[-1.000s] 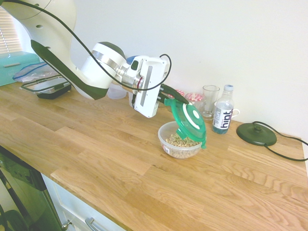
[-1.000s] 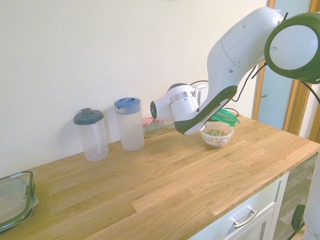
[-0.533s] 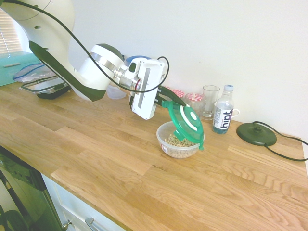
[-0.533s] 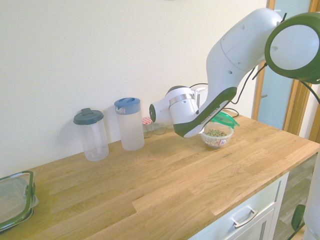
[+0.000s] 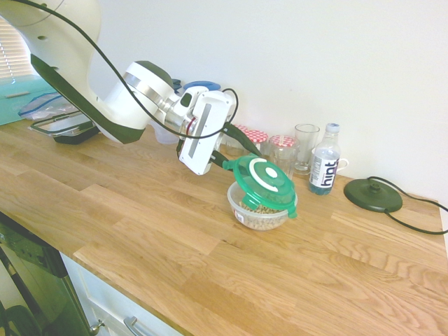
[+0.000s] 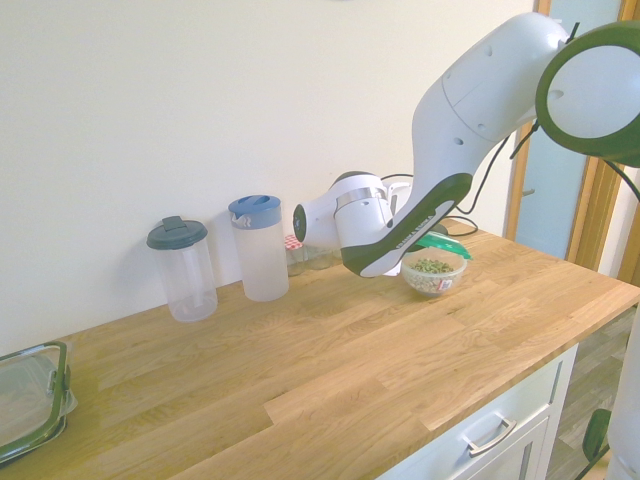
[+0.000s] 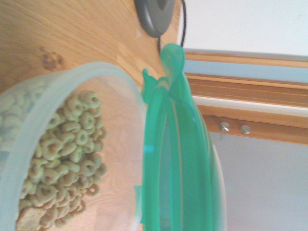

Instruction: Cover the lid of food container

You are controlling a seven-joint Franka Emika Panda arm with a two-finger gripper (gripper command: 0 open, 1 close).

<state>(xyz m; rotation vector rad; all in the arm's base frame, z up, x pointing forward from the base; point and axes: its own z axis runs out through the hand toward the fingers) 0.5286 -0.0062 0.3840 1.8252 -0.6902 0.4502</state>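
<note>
Now lid tilted on food container rim

green lid with white ring; clear food container of pale cereal rings.

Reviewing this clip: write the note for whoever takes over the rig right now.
Claw: at the lid's near edge; opening.
Lid: green, tilted over the food container, far edge down on the rim, near edge raised.
Food container: on the wooden counter, cereal rings inside.
Done: lid brought over the bowl.
Left: lay it flat, seat it, clear the claw.
</note>
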